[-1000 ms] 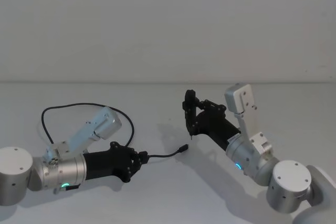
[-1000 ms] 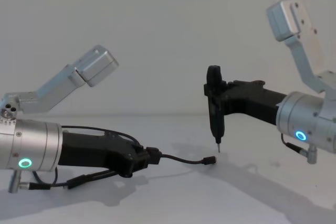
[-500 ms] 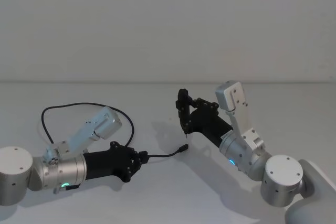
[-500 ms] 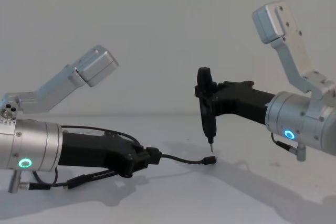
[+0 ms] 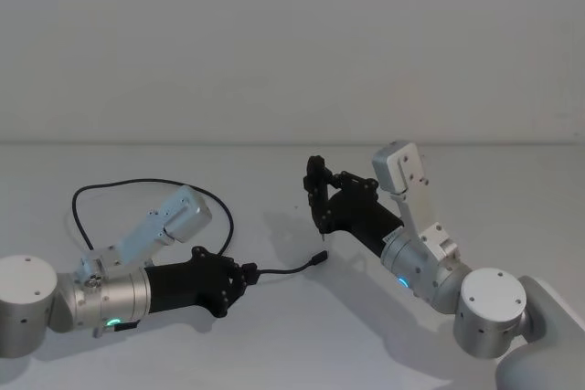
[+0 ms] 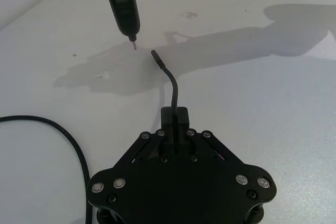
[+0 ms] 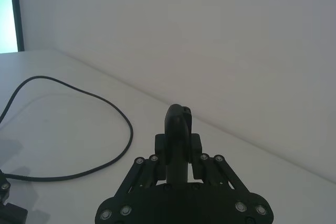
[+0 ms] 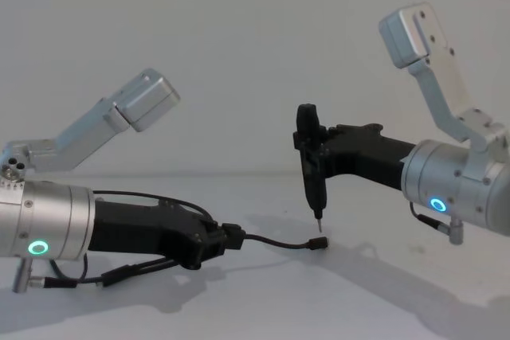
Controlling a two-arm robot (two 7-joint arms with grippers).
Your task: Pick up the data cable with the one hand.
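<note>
White tabletop [image 5: 274,335] holds the data cable [image 5: 146,185]. Left claw [image 8: 227,238] is clamped on the data cable near its plug [image 6: 155,55]. Right claw [image 7: 178,153] grips a black pen tool [image 8: 309,173]. Lift slowly so the loop follows.

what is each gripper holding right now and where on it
The left gripper is shut on the data cable, close behind its free plug end. The right gripper is shut on the upper body of a black pen-shaped tool.
</note>
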